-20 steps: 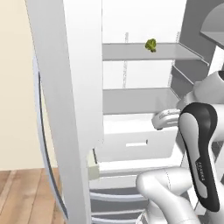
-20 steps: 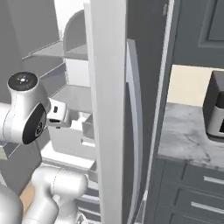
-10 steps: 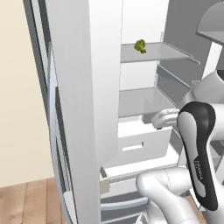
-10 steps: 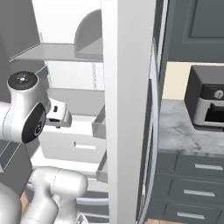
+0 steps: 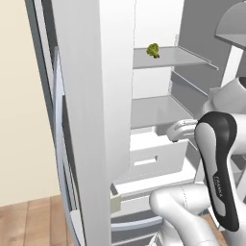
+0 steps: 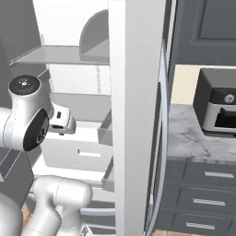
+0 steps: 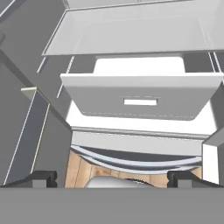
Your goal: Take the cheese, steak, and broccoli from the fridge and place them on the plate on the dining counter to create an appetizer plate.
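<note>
The fridge stands open with its white shelves and drawers showing. The broccoli, a small yellow-green floret, sits on an upper shelf right of its middle. My gripper is open, its two dark fingertips wide apart with nothing between them. It hangs in front of a pulled-out white drawer, well below the broccoli. My hand sits at lower-shelf height, and the right base view shows the same hand. The cheese, steak, plate and dining counter are out of view.
The open fridge door rises close on the left, and the other door splits the right base view. Beyond it a dark countertop oven sits on a marble wall counter over dark drawers. Wood floor lies below the gripper.
Both base views have shifted, so the base has moved relative to the fridge. The arm keeps its pose and the gripper stays open. The broccoli rests on the same shelf.
</note>
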Available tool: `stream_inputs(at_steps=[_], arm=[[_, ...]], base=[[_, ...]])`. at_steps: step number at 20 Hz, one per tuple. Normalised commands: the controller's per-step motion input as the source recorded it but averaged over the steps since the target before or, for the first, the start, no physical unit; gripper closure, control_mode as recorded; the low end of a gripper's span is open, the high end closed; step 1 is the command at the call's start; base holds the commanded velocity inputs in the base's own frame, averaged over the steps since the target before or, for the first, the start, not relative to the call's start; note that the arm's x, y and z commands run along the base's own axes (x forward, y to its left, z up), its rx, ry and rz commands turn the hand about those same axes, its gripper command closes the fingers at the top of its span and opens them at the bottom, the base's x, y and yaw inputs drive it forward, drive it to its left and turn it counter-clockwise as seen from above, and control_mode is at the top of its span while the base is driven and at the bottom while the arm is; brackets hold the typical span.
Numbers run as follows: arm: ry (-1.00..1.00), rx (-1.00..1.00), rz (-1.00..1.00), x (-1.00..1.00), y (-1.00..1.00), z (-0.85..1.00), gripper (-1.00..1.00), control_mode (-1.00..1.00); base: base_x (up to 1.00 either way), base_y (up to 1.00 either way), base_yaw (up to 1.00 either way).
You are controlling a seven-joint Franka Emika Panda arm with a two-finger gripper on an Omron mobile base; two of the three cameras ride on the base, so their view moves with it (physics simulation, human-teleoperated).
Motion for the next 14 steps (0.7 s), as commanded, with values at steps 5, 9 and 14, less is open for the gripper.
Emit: stream_inputs(at_steps=[5, 9, 14], arm=[[0.00, 0.00, 0.00, 0.00, 0.00, 0.00, -1.00, 1.00], [0.00, 0.00, 0.00, 0.00, 0.00, 0.00, -1.00, 1.00], [0.07, 0.01, 0.00, 0.37, 0.00, 0.07, -1.00, -1.00]], base=[[1.00, -0.22, 0.01], [1.00, -0.21, 0.04], [0.60, -0.01, 0.03]])
